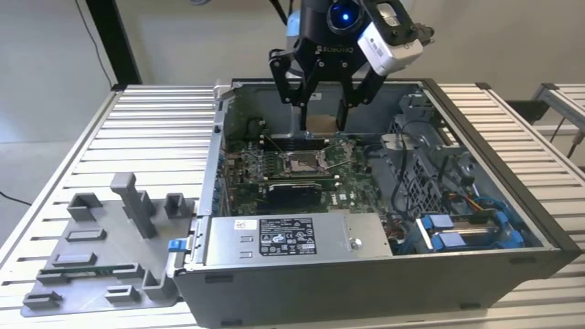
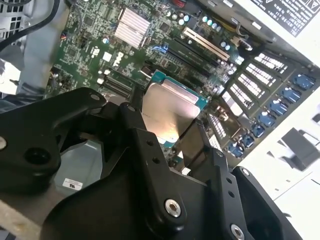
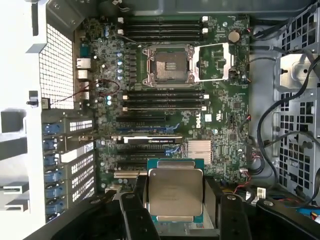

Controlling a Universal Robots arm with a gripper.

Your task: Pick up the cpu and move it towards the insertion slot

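In the first wrist view the pincer (image 3: pixel 175 210) grips the cpu (image 3: pixel 175 192) by two sides, up in the air over the green board (image 3: pixel 220 130). Farther off on that board sits the insertion slot (image 3: pixel 167 65), lid open.

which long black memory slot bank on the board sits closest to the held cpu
The bank on the socket's cpu side; the other bank lies beyond the socket.
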